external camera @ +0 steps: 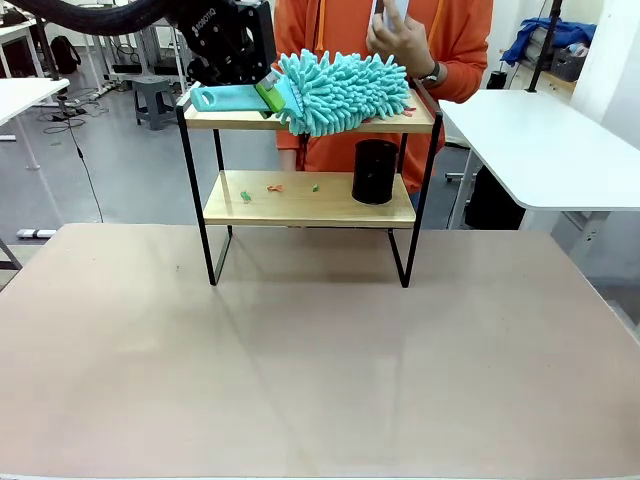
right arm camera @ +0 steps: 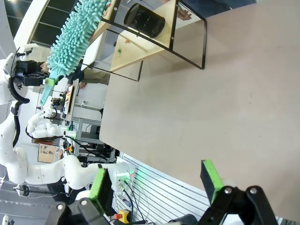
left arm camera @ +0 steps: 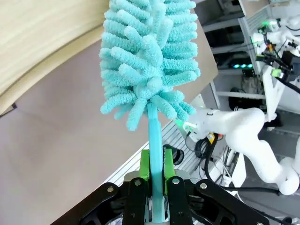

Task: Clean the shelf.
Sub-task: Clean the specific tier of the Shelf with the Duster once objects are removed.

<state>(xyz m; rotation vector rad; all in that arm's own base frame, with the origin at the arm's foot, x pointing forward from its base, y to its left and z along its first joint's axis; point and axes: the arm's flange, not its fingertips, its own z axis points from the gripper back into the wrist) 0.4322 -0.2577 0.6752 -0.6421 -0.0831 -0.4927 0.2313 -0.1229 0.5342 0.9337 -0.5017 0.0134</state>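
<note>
Shelf (external camera: 300, 212) at far middle of counter (external camera: 320, 380). Left hand (left arm camera: 157, 159) clamped on duster (external camera: 340, 92) handle, head laid flat along top board (external camera: 405, 125) to sweep it (scraps (external camera: 275, 187) on lower board (external camera: 300, 205), left of black cup (external camera: 375, 171)). Right hand (right arm camera: 156, 178) apart over near counter.

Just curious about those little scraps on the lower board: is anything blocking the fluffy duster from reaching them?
Partly. The duster, held by the left gripper, is up at the top board of the shelf, which lies between it and the scraps. The black cup stands to their right on the lower board.
</note>
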